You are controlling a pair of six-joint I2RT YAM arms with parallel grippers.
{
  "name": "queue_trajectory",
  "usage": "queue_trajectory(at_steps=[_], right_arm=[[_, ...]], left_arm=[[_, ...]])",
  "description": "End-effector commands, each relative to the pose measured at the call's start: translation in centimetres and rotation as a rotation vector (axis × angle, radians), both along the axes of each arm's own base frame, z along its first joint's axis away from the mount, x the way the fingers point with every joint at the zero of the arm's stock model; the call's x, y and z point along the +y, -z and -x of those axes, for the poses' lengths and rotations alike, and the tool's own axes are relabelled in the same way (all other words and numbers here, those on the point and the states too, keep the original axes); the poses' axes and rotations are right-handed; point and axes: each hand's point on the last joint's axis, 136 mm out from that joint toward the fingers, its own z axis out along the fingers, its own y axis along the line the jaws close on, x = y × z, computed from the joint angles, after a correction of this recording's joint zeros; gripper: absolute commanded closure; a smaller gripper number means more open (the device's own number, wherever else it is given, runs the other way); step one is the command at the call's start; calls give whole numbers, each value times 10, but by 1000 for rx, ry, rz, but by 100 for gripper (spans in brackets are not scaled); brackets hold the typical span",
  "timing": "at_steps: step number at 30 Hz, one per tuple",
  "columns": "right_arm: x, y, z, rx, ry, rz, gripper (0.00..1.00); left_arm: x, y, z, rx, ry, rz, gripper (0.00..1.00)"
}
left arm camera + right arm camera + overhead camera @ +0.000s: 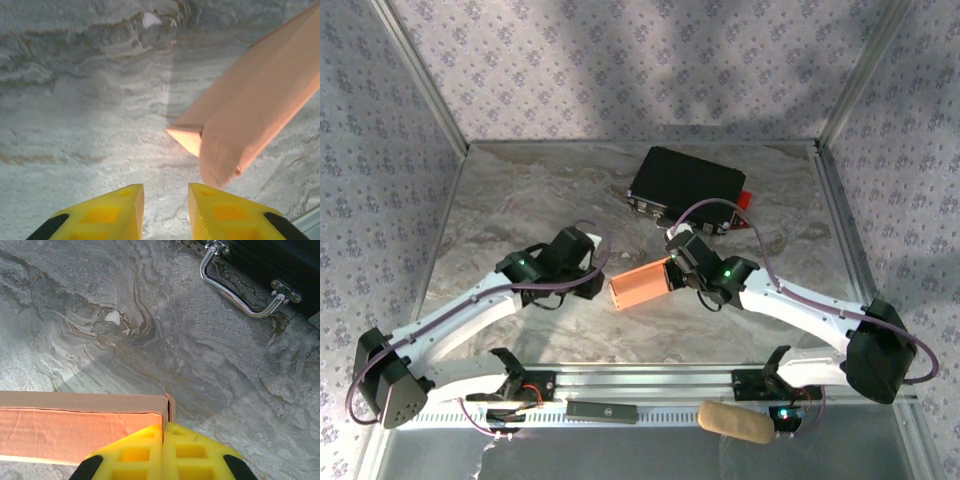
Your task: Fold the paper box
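Note:
The paper box point(640, 287) is a small salmon-orange carton held up above the middle of the marble table. My right gripper point(672, 270) is at its right end, and in the right wrist view the yellow jaws point(164, 426) are shut on the thin end wall of the paper box point(75, 425). My left gripper point(594, 284) is just off the carton's left end. In the left wrist view its fingers point(166, 187) stand apart with bare table between them. There the paper box point(255, 105) slants ahead to the right, its rounded end flap close to the right fingertip point(210, 192).
A black hard case point(685, 187) with a metal handle point(235, 295) lies behind the carton, near the right gripper. A beige roll point(735, 421) and a dark bar point(602, 409) sit on the front rail. Metal frame posts bound the table.

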Motion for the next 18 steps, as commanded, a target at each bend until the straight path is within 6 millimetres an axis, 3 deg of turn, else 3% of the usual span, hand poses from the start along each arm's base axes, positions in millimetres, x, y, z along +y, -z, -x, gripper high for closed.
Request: queue_trajectory(at_steps=[1,8,18], right_arm=[[-5,3,0,-3,34,11,100],[-7,0,0,-4,46,12,100],[-8,1,-2,-3,61,12,100]], left_arm=[[-7,-10,3,-10,-64,69,70],[-32,-10,-3,-10,-51,133,70],[-43,-5,-14,-37,-48,91,76]])
